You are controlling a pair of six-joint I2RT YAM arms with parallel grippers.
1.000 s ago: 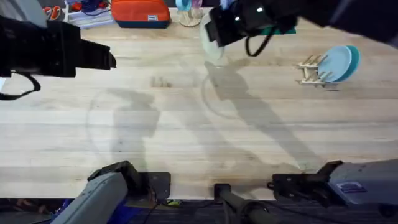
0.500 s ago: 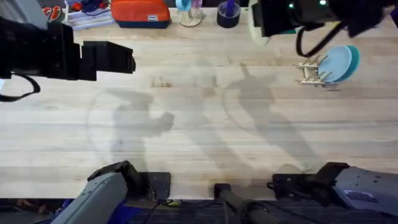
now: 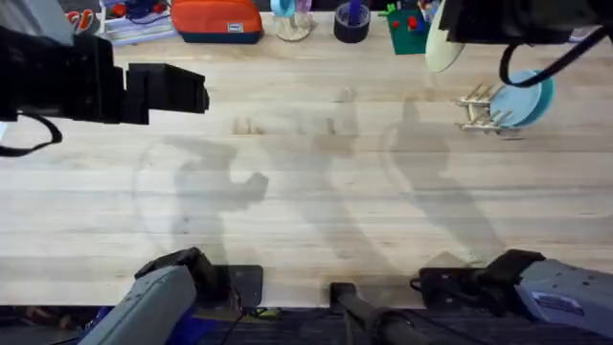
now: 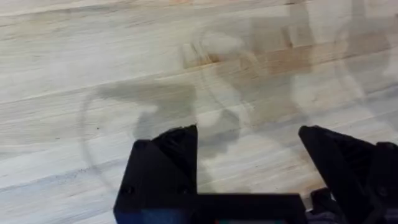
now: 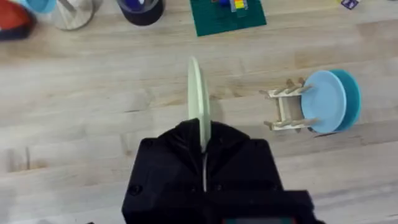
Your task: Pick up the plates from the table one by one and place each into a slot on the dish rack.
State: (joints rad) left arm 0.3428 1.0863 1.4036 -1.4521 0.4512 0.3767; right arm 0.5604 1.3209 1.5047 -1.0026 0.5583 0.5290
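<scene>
Moved: right arm carried the cream plate [image 3: 440, 43] across the far side of the table [image 3: 306, 192], from centre to just beside the dish rack [image 3: 479, 107]; left arm stayed put and only opened its fingers.
Right gripper [image 5: 203, 142]: clamped on the plate's upper rim, plate edge-on and upright, held off the table.
Left gripper [image 4: 249, 155]: fingers spread, nothing between them, over bare wood.
Rack: pale blue plate [image 5: 323, 99] and teal plate [image 5: 352, 96] already stood in it, at the end away from your plate; near pegs [image 5: 283, 107] looked free.
Slot count: probably one or two gaps left, but the pegs were too small to count.
Your step: line the plate parallel to the two seated ones, centre it over a free gap, lower straight down.
Watch: rack looked light, so a rim catching a peg could shove it or tip it.
Release: only once the rim sat between pegs.
</scene>
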